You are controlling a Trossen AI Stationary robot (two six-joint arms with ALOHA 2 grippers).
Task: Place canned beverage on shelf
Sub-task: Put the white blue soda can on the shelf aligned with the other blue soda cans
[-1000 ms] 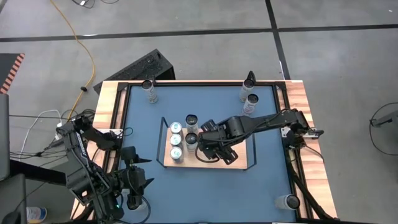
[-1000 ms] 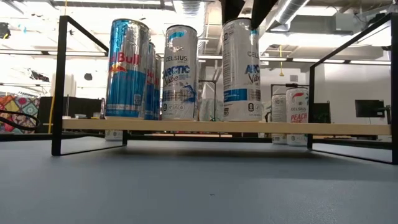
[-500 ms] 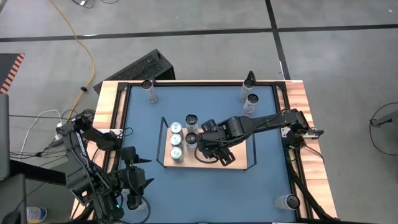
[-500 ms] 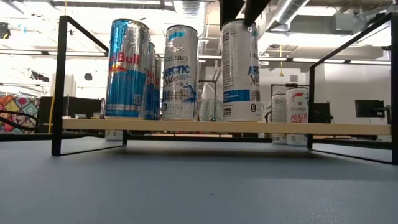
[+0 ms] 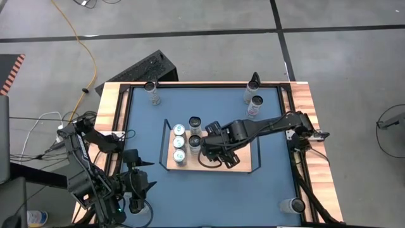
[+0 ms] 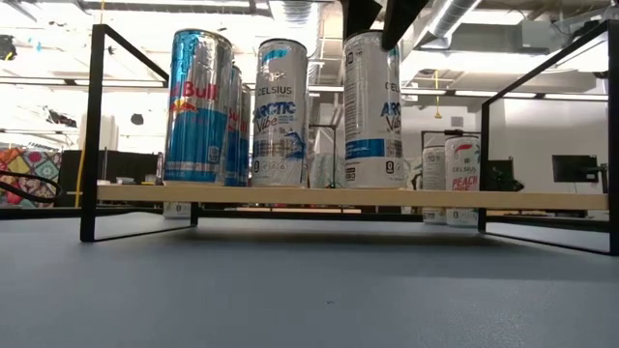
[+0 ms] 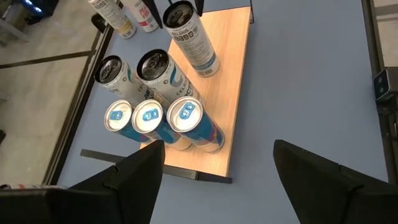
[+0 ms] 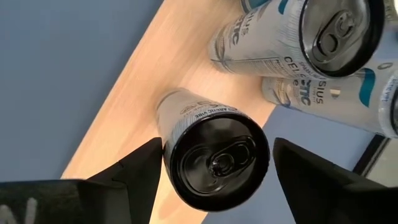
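Overhead, the right gripper (image 5: 201,145) reaches over the shelf (image 5: 243,164), which sits mid-table, and its fingers straddle a can (image 5: 195,141) standing beside five others on the board's left end. The left gripper (image 5: 135,183) waits near the table's front-left corner.

At table height, the can (image 6: 373,108) stands upright on the board (image 6: 484,200), dark fingers (image 6: 360,13) flanking its top.

From the left wrist, the left gripper's fingers (image 7: 134,176) stand wide apart, holding nothing, aimed at the shelf (image 7: 227,81).

From the right wrist, the can (image 8: 214,152) sits between spread fingers (image 8: 127,174); whether they press it I cannot tell.
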